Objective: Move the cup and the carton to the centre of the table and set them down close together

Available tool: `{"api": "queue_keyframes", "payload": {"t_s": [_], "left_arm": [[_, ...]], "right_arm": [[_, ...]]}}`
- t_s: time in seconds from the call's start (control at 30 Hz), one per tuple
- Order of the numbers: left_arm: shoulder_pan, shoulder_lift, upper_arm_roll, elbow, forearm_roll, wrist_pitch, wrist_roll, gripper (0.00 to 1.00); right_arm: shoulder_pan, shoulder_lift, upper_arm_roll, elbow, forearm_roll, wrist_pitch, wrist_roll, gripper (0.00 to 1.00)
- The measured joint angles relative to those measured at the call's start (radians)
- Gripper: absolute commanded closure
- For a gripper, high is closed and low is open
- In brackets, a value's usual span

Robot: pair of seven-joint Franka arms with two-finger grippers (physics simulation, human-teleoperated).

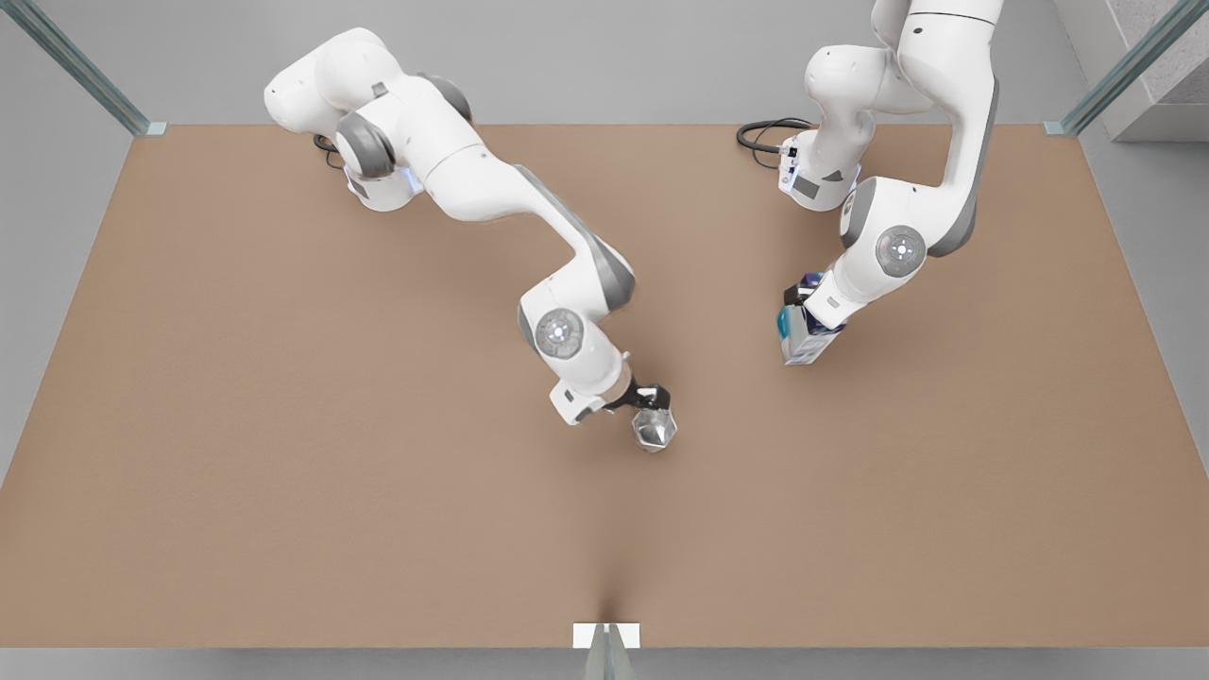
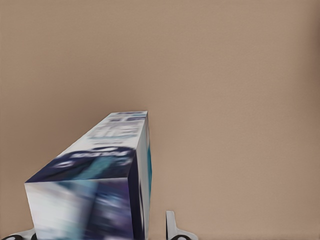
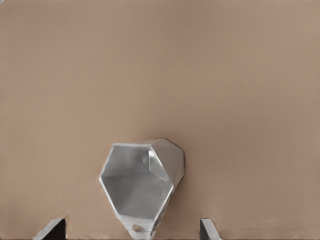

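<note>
Right gripper sits near the middle of the table with the cup at its fingertips; in the right wrist view the cup lies between two well-spread fingertips, cut off at the frame edge, so whether they actually pinch it cannot be told. Left gripper, on the front view's right of the cup and well apart from it, is open around the carton. The carton's near end is hidden under the wrist, one finger flanking it; contact with the table is not discernible.
</note>
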Motion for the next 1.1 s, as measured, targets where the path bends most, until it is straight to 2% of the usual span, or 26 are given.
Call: {"api": "queue_keyframes", "payload": {"t_s": [0.03, 0.07, 0.13, 0.17, 0.2, 0.23, 0.27, 0.3, 0.4, 0.47, 0.5, 0.73, 0.83, 0.93, 1.0, 1.03, 1.1], "left_arm": [[0.000, 0.003, 0.000, 0.001, 0.000, -0.008, 0.000, 0.35], [0.000, 0.003, 0.000, 0.002, 0.000, -0.014, 0.001, 0.35], [0.000, 0.001, 0.000, 0.003, 0.000, -0.017, 0.000, 0.35], [0.000, 0.000, 0.000, 0.003, 0.000, -0.021, 0.000, 0.35], [0.000, -0.003, 0.000, 0.005, 0.000, -0.027, 0.000, 0.35], [0.000, -0.004, 0.000, 0.006, 0.000, -0.028, -0.001, 0.35], [0.000, -0.004, 0.000, 0.008, 0.001, -0.028, -0.017, 0.35], [0.000, -0.001, 0.000, 0.008, 0.002, -0.026, -0.019, 0.38], [0.003, 0.005, 0.000, 0.008, 0.007, -0.026, -0.019, 0.41], [0.006, 0.008, 0.000, 0.008, 0.005, -0.026, -0.021, 0.51], [0.003, 0.007, 0.000, 0.008, 0.011, -0.026, -0.025, 0.52], [-0.004, 0.009, -0.001, 0.065, 0.042, -0.046, -0.092, 0.52], [-0.001, 0.039, -0.003, 0.178, 0.052, -0.046, -0.350, 0.52], [-0.019, 0.153, -0.025, 0.333, 0.049, -0.045, -0.698, 0.52], [-0.104, 0.212, -0.141, 0.423, 0.043, -0.047, -1.012, 0.52], [-0.186, 0.233, -0.153, 0.452, 0.041, -0.048, -1.118, 0.52], [-0.163, 0.308, -0.233, 0.541, 0.050, -0.086, -1.306, 0.52]], "right_arm": [[-0.114, -0.133, 0.000, -0.009, -0.008, -0.215, -0.011, 0.00], [-0.246, -0.293, 0.005, -0.078, -0.085, -0.361, -0.018, 0.00], [-0.448, -0.590, 0.005, -0.244, -0.372, -0.531, -0.339, 0.00], [-0.480, -0.610, 0.004, -0.222, -0.451, -0.659, -0.390, 0.00], [-0.507, -0.624, 0.049, -0.234, -0.448, -0.681, -0.491, 0.00], [-0.709, -0.649, 0.211, -0.296, -0.456, -0.661, -0.589, 0.00], [-0.779, -0.765, 0.234, -0.515, -0.481, -0.518, -0.594, 0.00], [-0.790, -0.792, 0.236, -0.558, -0.485, -0.481, -0.592, 0.00], [-0.744, -0.793, 0.233, -0.531, -0.484, -0.509, -0.582, 0.00], [-0.721, -0.793, 0.234, -0.531, -0.485, -0.509, -0.581, 0.00], [-0.722, -0.793, 0.235, -0.531, -0.484, -0.509, -0.581, 0.00], [-0.734, -0.793, 0.234, -0.531, -0.486, -0.509, -0.582, 0.00], [-0.718, -0.793, 0.235, -0.531, -0.486, -0.509, -0.582, 0.00], [-0.739, -0.793, 0.236, -0.531, -0.486, -0.509, -0.582, 0.00], [-0.746, -0.793, 0.236, -0.531, -0.486, -0.509, -0.582, 0.00], [-0.743, -0.793, 0.236, -0.531, -0.486, -0.516, -0.583, 0.00], [-0.737, -0.794, 0.244, -0.538, -0.500, -0.517, -0.593, 0.00]]}}
